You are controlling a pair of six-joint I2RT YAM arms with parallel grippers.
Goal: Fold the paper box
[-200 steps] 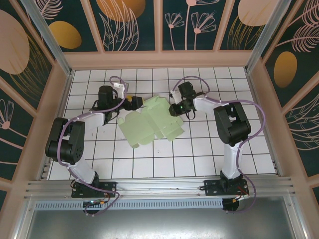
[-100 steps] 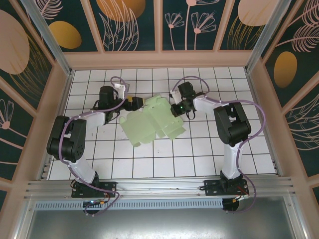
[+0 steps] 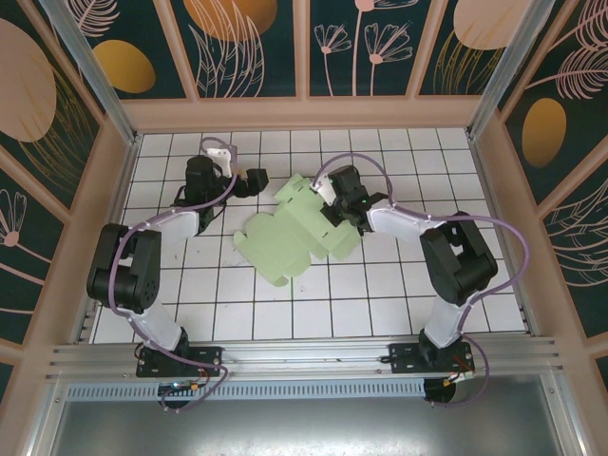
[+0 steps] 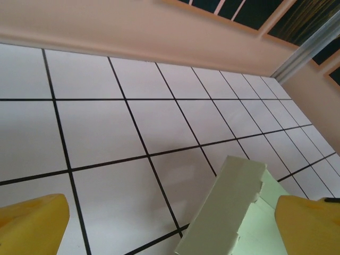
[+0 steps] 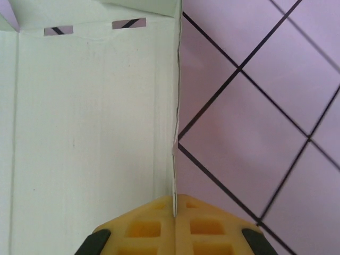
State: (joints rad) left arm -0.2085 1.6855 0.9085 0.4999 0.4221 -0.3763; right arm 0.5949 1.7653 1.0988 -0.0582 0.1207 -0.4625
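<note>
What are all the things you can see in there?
paper box: one, pale mint green, an unfolded cut-out with flaps lying in the middle of the table
table: one, white tiles with black lines, under everything
walls: dark teal with orange and pink plant drawings in pale frames, around the far side and both sides of the table
rail: one, silver metal, along the near edge
left arm: one, black and white with a purple cable, on the left
right arm: one, same colours, on the right
left claw: yellow fingers, open, by the box's far-left flap
right claw: yellow fingers, shut on the box's edge
</note>
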